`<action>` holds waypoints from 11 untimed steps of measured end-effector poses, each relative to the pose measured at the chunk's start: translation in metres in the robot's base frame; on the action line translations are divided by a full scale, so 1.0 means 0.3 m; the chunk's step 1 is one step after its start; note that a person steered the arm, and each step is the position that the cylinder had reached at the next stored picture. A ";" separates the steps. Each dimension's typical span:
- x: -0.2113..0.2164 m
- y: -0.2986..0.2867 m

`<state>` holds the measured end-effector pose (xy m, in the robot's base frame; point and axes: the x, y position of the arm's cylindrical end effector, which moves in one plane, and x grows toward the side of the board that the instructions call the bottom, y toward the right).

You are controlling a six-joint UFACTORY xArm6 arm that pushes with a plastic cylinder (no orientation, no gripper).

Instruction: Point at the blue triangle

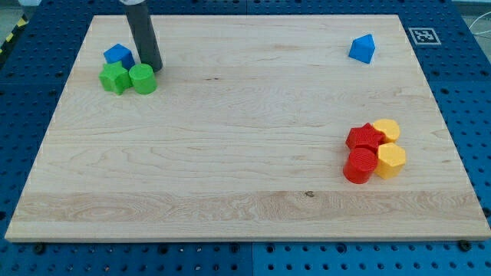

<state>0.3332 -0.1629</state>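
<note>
Blue and wedge-shaped, the blue triangle (362, 49) sits alone near the bench's (230, 153) top right in the view, well apart from my tip (153, 67), which rests at the top left just beside the green cylinder (143, 78), with the blue cube (118, 55) and green block (114, 77) close by. A good approach slides right across bare wood, clear of the red and yellow cluster (374, 152), and stops just short of the triangle without nudging it. This tool is a plain rod with nothing to open or close, its upper part is cut off by the frame, and the cluster's block shapes are hard to separate.

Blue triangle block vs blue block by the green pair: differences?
The blue triangle block stands alone at the view's top right; the blue cube-like block touches the green blocks at top left. My tip is beside the cube-like one, far from the triangle. Both are blue.
</note>
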 end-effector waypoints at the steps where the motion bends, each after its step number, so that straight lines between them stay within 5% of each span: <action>1: 0.012 0.103; 6: 0.174 0.672; 8: 0.177 0.965; 11: 0.053 1.131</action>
